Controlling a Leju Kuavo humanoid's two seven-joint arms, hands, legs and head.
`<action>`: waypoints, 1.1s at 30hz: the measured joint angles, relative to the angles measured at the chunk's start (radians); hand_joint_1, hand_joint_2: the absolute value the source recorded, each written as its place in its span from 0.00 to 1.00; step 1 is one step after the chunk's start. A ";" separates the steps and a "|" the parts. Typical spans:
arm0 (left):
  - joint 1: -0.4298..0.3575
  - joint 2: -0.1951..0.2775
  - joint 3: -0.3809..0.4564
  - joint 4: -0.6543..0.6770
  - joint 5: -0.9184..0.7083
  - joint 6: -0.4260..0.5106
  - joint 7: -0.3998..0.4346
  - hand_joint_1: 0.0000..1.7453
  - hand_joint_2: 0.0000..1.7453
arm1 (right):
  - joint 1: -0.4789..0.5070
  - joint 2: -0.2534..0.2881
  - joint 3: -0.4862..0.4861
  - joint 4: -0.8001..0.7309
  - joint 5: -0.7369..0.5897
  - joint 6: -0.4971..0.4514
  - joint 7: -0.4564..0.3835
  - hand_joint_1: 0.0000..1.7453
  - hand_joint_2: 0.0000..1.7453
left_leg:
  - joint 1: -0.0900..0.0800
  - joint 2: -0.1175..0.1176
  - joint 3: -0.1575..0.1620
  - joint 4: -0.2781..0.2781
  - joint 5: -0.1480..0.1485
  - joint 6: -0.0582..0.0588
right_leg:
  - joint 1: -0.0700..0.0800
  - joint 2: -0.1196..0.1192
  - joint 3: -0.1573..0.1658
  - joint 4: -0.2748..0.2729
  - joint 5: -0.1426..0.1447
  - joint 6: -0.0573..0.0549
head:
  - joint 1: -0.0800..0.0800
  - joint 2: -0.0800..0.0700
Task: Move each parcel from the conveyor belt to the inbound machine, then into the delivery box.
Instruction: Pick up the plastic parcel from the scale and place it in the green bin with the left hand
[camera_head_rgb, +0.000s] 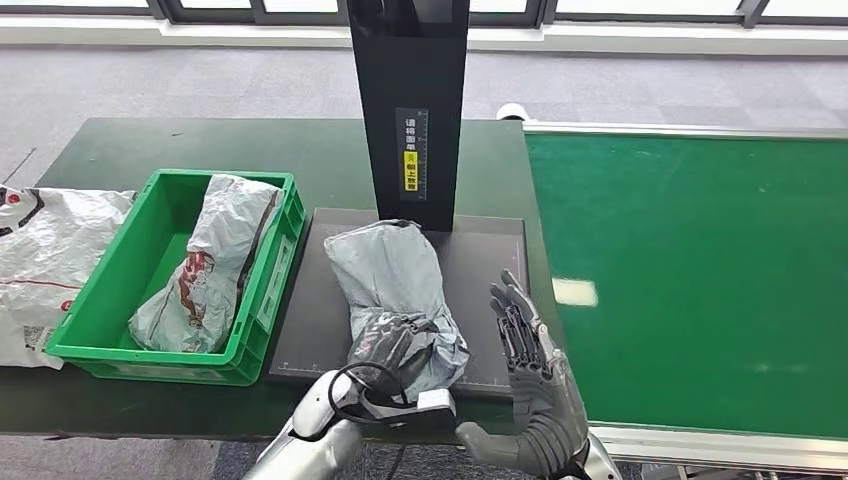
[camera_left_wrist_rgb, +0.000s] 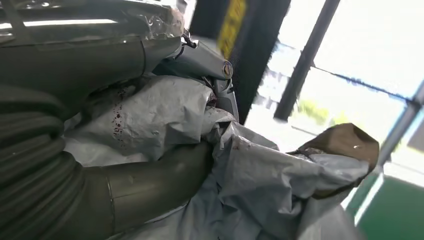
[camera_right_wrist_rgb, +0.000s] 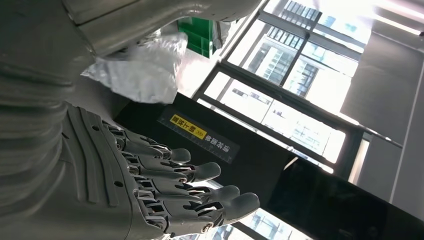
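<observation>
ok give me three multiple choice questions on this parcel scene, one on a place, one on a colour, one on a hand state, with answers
1. Where is the grey parcel?
A. on the conveyor belt
B. above the inbound machine's black platform
C. in the crate

2. What colour is the crate that holds the other parcel?
A. blue
B. red
C. green

3. What is the left hand doing?
A. gripping the grey parcel
B. hanging open over the belt
C. resting inside the crate

Answers:
1 B: the parcel is held above the black platform under the scanner post.
2 C: the crate's walls are plainly green.
3 A: in the head and left wrist views its fingers close on the parcel's near end, while the right hand is open beside it.
</observation>
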 joint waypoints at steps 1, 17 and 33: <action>0.022 0.003 0.017 -0.047 0.005 0.032 -0.009 1.00 1.00 | 0.003 -0.001 0.000 -0.001 -0.004 -0.005 0.000 0.00 1.00 | 0.000 0.000 0.000 0.000 0.000 0.000 | 0.000 0.000 -0.001 0.000 0.000 0.000 | 0.000 0.000; 0.221 -0.035 0.402 -0.844 0.088 0.121 -0.288 1.00 1.00 | 0.003 -0.021 0.000 0.011 -0.051 -0.035 0.001 0.00 1.00 | 0.001 0.000 -0.002 0.000 0.000 0.000 | 0.001 0.000 -0.003 0.000 -0.001 -0.001 | 0.000 0.000; 0.235 -0.045 0.515 -1.047 0.118 0.121 -0.293 1.00 1.00 | -0.014 -0.029 0.000 0.040 -0.052 -0.037 0.001 0.00 1.00 | 0.001 0.000 -0.002 0.000 0.000 -0.001 | 0.001 -0.001 -0.002 0.001 -0.002 -0.002 | 0.000 0.000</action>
